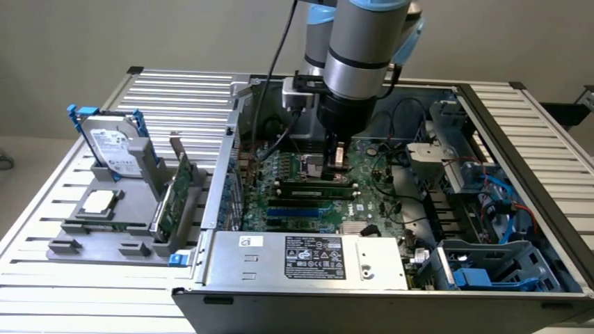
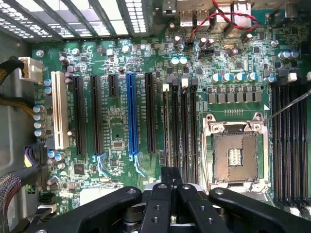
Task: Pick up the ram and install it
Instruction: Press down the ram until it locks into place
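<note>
Exterior view: open PC case (image 1: pixel 390 292) lying on a slatted metal desk (image 1: pixel 177 90), motherboard (image 1: pixel 307 188) facing up. The arm reaches down into the case from above; its hand (image 1: pixel 340 157) sits low over the middle of the board, fingers pressed together. The ram (image 1: pixel 316 192), a long narrow green stick with black chips, lies seated along the black slots just on the near side of the hand, running left to right across the board; whether the fingertips touch it I cannot tell. Power supply (image 1: pixel 311 256) with white label sits at the near edge of the case. At the exterior view's left, outside the case, a grey fixture (image 1: pixel 111 223) holds an upright hard drive (image 1: pixel 116 149) in a blue bracket and an upright green expansion card (image 1: pixel 177 198). Blue cables (image 1: pixel 496 191) run at the far right inside the case. Wrist view: the hand (image 2: pixel 171 182) is fully closed, black fingers (image 2: pixel 160 204) meeting, nothing visibly between them. Beyond it lie the bare CPU socket (image 2: pixel 235 155), a blue expansion slot (image 2: pixel 131 116), a white slot (image 2: pixel 60 109) and black memory slots (image 2: pixel 290 141) beside the socket.
</note>
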Controlling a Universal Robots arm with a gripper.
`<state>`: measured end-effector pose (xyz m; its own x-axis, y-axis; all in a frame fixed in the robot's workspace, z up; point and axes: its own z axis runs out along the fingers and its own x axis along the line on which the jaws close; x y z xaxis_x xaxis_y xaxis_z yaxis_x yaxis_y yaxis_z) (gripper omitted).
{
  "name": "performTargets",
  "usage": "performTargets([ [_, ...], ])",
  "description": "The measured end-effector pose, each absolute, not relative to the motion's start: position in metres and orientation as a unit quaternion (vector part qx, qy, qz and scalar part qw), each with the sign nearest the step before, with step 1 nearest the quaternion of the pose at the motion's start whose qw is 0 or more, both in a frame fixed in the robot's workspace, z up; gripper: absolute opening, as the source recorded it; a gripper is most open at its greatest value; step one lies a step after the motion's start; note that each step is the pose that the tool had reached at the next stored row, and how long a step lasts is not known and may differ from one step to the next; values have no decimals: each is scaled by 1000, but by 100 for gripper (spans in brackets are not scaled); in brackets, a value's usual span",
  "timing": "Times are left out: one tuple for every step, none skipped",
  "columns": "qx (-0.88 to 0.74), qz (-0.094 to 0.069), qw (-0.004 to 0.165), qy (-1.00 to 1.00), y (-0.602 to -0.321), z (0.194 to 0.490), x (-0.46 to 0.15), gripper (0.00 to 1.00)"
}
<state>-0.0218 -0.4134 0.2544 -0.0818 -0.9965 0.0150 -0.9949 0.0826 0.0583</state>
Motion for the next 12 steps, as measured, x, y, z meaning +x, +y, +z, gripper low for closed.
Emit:
performTargets([
  [671,-17,25,-741,-413,254,-22,11],
  [665,-17,25,-746,-413,254,-22,11],
  [659,-17,25,-751,-413,254,-22,11],
  [654,-17,25,-756,-413,254,-22,11],
  [649,-17,25,-761,-413,254,-22,11],
  [644,-18,24,-765,-413,253,-22,11],
  [640,-18,24,-768,-413,253,-22,11],
  [635,-18,24,-772,-413,253,-22,11],
  [631,-18,24,-775,-413,253,-22,11],
  [626,-18,24,-779,-413,252,-22,11],
  [622,-18,24,-782,-413,252,-22,11],
  [618,-18,23,-786,-413,252,-22,11],
])
